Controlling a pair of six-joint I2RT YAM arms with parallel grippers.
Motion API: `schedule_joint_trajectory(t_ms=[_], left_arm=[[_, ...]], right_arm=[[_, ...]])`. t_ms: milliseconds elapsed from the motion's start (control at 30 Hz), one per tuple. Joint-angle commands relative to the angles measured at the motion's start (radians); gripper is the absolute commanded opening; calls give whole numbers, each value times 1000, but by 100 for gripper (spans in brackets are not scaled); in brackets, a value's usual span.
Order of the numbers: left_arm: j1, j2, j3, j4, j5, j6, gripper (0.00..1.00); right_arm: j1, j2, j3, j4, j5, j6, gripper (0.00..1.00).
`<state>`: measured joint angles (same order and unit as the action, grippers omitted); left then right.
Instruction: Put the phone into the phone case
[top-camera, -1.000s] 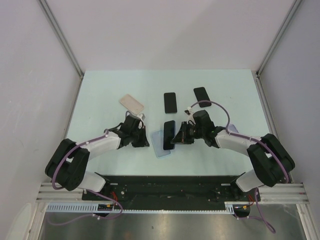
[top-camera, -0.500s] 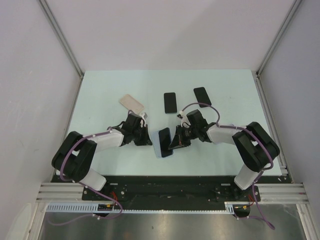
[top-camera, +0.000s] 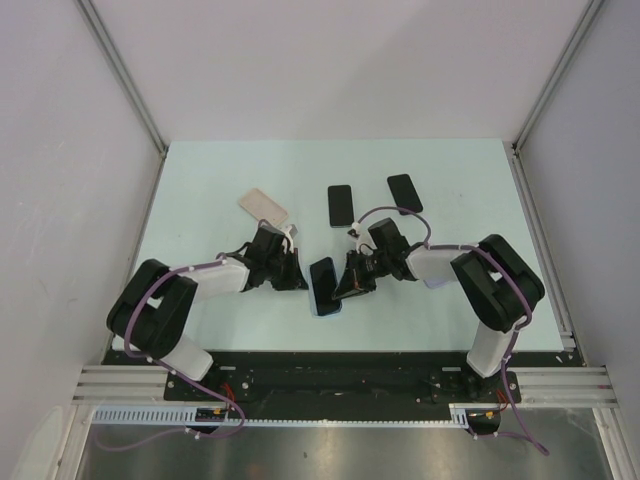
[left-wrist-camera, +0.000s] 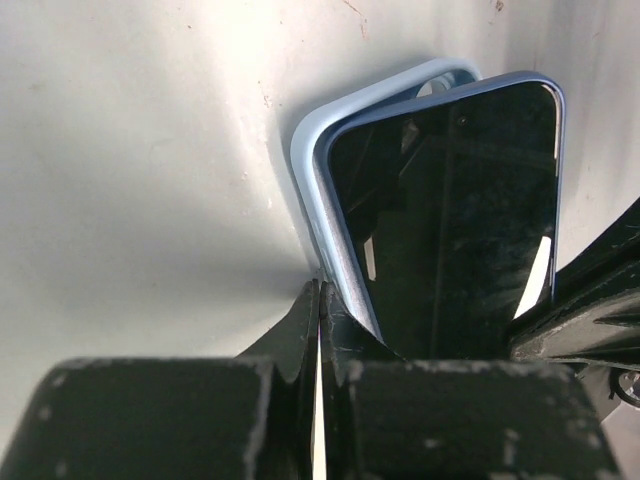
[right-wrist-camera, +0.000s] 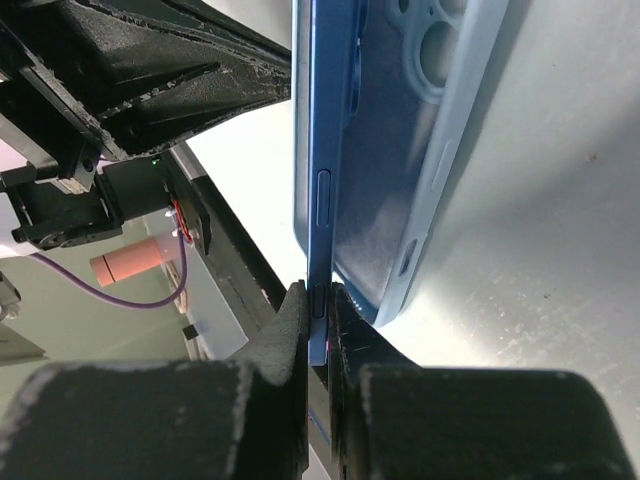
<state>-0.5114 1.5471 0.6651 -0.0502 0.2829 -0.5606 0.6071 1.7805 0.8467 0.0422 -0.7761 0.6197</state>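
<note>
The phone (top-camera: 323, 277), dark-screened with a blue frame, lies tilted over the light blue phone case (top-camera: 327, 305) at the table's near middle. My right gripper (top-camera: 350, 281) is shut on the phone's edge (right-wrist-camera: 318, 150), and the case (right-wrist-camera: 440, 150) shows its camera holes just behind it. My left gripper (top-camera: 293, 277) is shut with nothing between its fingers. Its tips (left-wrist-camera: 320, 292) touch the case's left rim (left-wrist-camera: 305, 170), beside the phone's screen (left-wrist-camera: 450, 220).
Two more black phones (top-camera: 341, 205) (top-camera: 404, 192) lie further back on the table. A beige case (top-camera: 263, 207) rests at the back left. Both arms crowd the near middle, with side walls at the table's edges.
My right gripper has carried the phone left and down onto the case. My left gripper has moved right up to the case's rim.
</note>
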Motion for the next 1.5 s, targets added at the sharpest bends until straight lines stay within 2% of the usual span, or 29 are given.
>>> schedule_joint_trajectory(t_ms=[0, 667, 867, 900, 967, 1033, 1100, 1200, 1300, 1467], left_arm=[[-6, 18, 2, 18, 22, -12, 0], [-90, -24, -59, 23, 48, -68, 0], [-90, -70, -59, -8, 47, -81, 1], [-90, -94, -55, -25, 36, -79, 2], [-90, -117, -32, -78, -11, -61, 14], [-88, -156, -3, -115, -72, -48, 30], [-88, -182, 13, -149, -96, -30, 40], [-88, -191, 44, -157, -99, -18, 50], [-88, -180, 62, -140, -76, -18, 54], [-88, -137, 68, -68, -22, -24, 57]], right_arm=[[8, 37, 25, 21, -25, -12, 0], [26, 94, 22, 59, 37, 126, 1], [8, 27, 20, 7, 96, 161, 18], [5, 14, 20, -13, 106, 161, 22], [-6, -24, 20, -33, 129, 155, 26], [-12, -44, 22, -38, 111, 147, 33], [-23, -44, 20, -72, 65, 146, 40], [-27, -65, 20, -125, 107, 108, 44], [-35, -90, 22, -159, 155, 77, 43], [-40, -87, 20, -142, 189, 38, 32]])
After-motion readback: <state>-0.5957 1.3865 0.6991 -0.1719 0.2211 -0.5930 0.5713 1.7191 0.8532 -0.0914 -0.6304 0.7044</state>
